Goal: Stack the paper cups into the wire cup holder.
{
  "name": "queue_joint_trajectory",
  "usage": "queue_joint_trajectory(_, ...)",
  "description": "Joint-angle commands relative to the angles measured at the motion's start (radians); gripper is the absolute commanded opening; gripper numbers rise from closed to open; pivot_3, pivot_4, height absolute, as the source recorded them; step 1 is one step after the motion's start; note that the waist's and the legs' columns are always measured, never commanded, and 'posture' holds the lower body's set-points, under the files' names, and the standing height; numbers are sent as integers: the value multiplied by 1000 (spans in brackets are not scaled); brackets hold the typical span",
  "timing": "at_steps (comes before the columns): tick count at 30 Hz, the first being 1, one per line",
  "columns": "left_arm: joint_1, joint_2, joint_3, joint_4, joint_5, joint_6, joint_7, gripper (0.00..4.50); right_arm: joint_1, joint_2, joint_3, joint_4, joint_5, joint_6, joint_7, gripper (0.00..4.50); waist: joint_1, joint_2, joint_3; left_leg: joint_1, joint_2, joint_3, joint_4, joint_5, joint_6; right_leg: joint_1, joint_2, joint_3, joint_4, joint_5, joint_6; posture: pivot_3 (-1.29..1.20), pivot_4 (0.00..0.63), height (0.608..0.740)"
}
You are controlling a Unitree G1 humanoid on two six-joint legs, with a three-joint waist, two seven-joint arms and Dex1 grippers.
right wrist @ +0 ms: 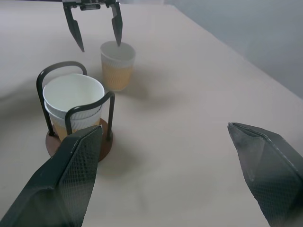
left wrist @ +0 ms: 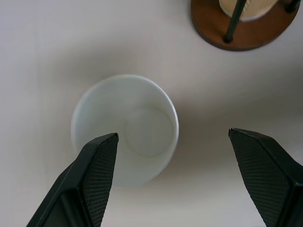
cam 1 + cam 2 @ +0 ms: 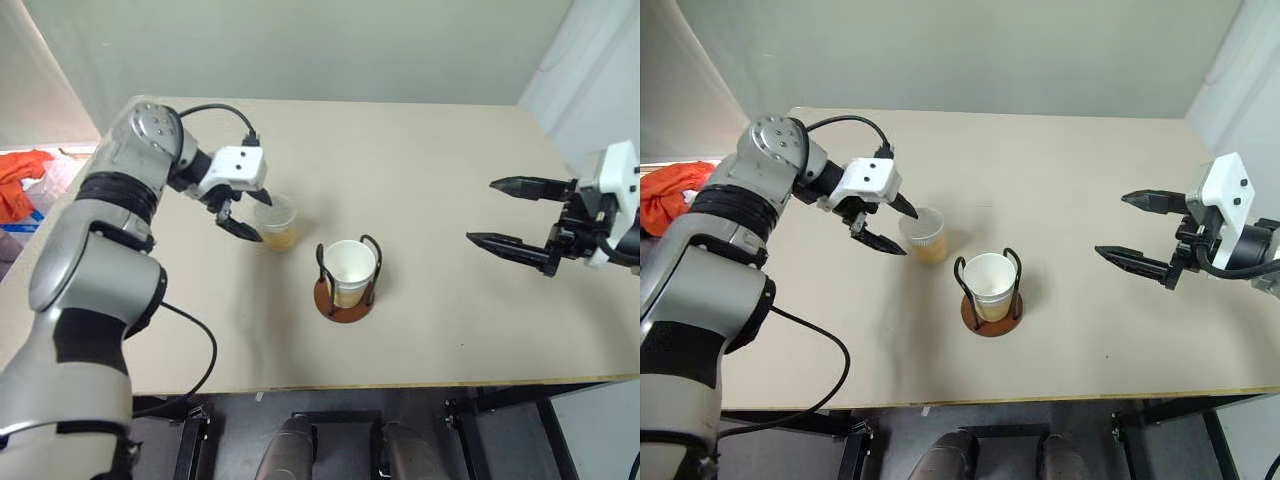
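On the smooth beige bench (image 3: 430,160), the left pincer (image 3: 247,212) gapes wide over a lone tapered paper cup (image 3: 277,222), gripping nothing. Right of it, the wire cup holder (image 3: 348,282), black loops on a round reddish-brown disc, holds nested cups (image 3: 350,270). The right pincer (image 3: 520,215) hangs wide open, empty, far right.

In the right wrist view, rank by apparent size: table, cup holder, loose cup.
1. Table, largest by far.
2. Cup holder with its stacked cups.
3. Loose cup, though it stands farther from the camera, so its smaller look is partly distance.
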Motion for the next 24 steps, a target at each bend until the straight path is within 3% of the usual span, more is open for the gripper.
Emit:
queue_joint_trajectory(1, 3, -20, 35, 4, 88, -36, 48, 4079, -7, -24, -49, -35, 16, 9, -14, 4500, 0, 0, 0, 0, -1, 2, 0, 0, 1, 0, 0, -1, 0, 0, 0, 0, 150, 740)
queue_joint_trajectory(5, 17, -35, 62, 14, 147, -53, 84, 2882, 6, -29, -69, -51, 23, 25, -19, 4500, -2, 0, 0, 0, -1, 2, 0, -6, 10, 0, -2, 0, 0, 0, 1, 0, 150, 740)
queue_joint_trajectory(13, 11, -39, 131, 7, 195, -75, 49, 171, 22, -20, -77, -71, 28, 38, -39, 4500, -6, 0, 0, 1, -3, 3, 0, -5, 13, -1, -3, 0, 1, 0, 2, 0, 150, 740)
queue_joint_trajectory(20, -89, -23, 197, -29, 114, -86, -47, 40, 13, -32, -79, -57, 27, 28, -29, 4500, -6, 0, 0, 0, -5, 1, 1, -5, 15, -1, -5, 2, 1, 1, 4, 0, 150, 740)
queue_joint_trajectory(24, -154, 24, 108, -189, -164, -12, -47, 40, 46, -41, -127, -56, 46, 33, -1, 4500, -7, -1, 0, -1, -9, 2, -1, -5, 17, -1, -6, 2, 1, 1, 5, 0, 150, 740)
